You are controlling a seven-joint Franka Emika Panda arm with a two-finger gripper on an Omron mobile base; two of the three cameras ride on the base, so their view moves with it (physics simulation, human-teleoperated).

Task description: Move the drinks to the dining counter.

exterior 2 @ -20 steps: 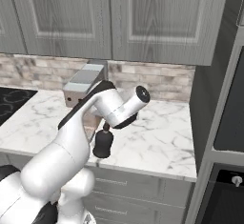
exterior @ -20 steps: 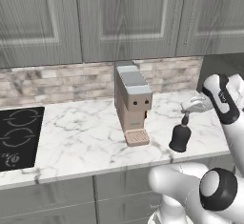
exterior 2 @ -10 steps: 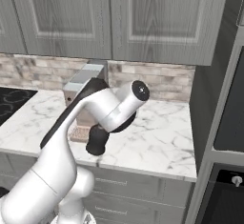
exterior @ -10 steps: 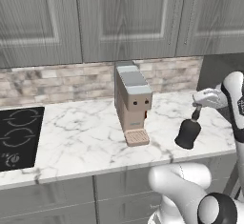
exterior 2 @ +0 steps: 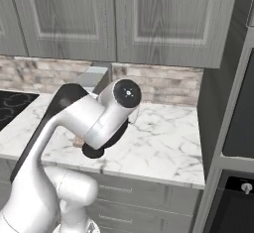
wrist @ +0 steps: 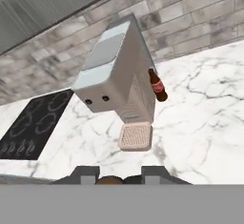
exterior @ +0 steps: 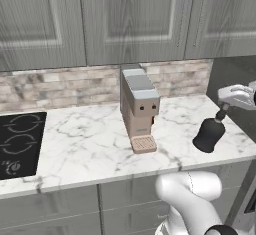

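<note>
My gripper [exterior: 221, 112] is shut on the narrow neck of the squat black bottle [exterior: 208, 135]. That drink hangs tilted in the air on my side of the coffee machine. In the right base view my arm covers most of the black bottle [exterior 2: 93, 152]. In the hand view the fingertips [wrist: 86, 174] close on the bottle's top at the bottom edge. The slim brown-red beer bottle [wrist: 157, 86] stands on the counter against the right side of the coffee machine. The dining counter is out of view.
A beige coffee machine [exterior: 139, 106] stands mid-counter before the brick backsplash. A black cooktop [exterior: 17, 144] sits at the left. Grey wall cabinets [exterior: 130, 14] hang overhead. A dark oven tower [exterior 2: 238, 128] bounds the counter's right end.
The arm has drawn back, carrying the black bottle away from the counter toward my base. The bottle now tilts more.
</note>
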